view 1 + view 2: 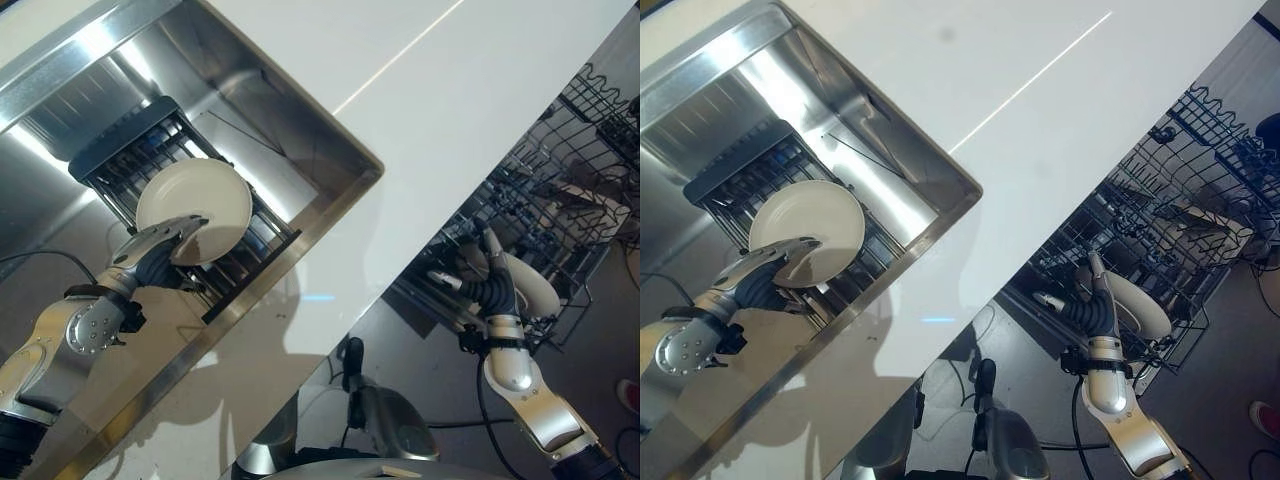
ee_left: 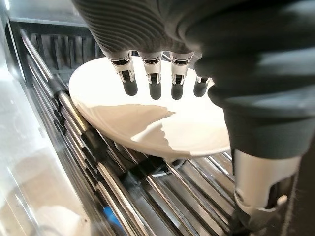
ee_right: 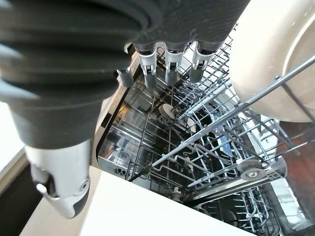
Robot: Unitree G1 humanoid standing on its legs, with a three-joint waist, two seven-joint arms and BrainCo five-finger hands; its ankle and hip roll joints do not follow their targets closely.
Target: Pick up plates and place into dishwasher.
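The left hand [image 1: 165,243] is about to grasp the cream plate [image 1: 195,210] by its rim over the drying rack [image 1: 140,165] in the sink [image 1: 330,195]; I am judging that the rim could be catching a rack bar and slipping from an edge grip. The right hand [image 3: 167,66], fingers relaxed and empty, is hanging by the dishwasher rack [image 1: 1160,220], beside a plate [image 3: 275,54] already resting there. The left thumb is in plain view beside the cream plate.

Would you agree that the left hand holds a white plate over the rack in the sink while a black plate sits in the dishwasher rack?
Not quite: the plate in the dishwasher rack is white, as the right wrist view shows. The left hand does not yet hold the white plate on the sink rack.
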